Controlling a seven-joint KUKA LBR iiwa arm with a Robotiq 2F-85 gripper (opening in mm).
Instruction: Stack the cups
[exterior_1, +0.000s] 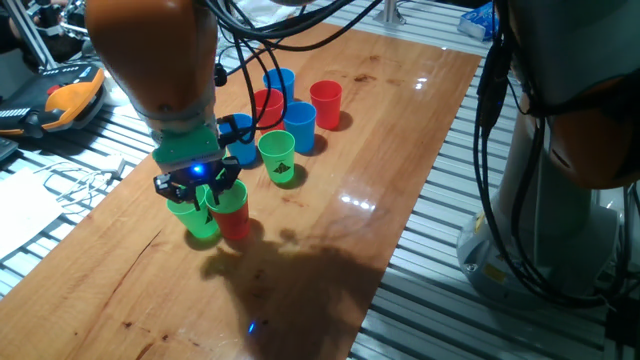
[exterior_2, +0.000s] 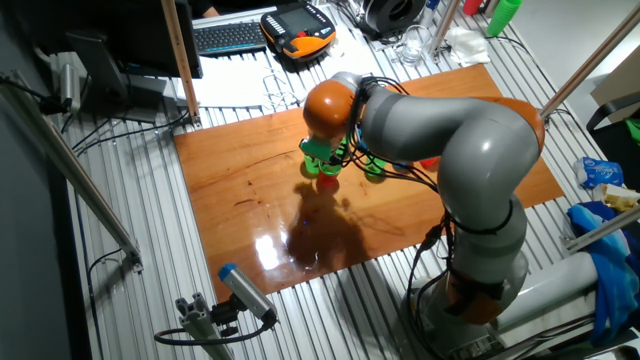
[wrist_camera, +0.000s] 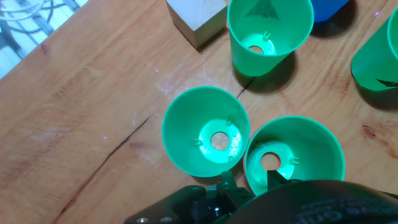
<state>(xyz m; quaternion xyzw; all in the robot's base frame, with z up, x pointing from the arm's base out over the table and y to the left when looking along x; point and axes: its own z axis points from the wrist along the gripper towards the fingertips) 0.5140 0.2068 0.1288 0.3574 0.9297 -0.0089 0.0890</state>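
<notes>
Glossy plastic cups (wrist_camera: 208, 137); varnished, scratched wooden table (exterior_1: 400, 150).

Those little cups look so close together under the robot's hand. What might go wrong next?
Two green cups sit rim to rim right under the fingers, so a finger coming down could catch the wrong rim and tip a cup. In one fixed view, one green cup seems to sit in a red cup; a nudge might topple that pair. The wooden block and another green cup stand near, leaving little room.

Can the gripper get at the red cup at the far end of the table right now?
Probably yes. The red cup stands upright and close beside a blue one, nothing above it, though the gripper sits low over two green cups.
</notes>
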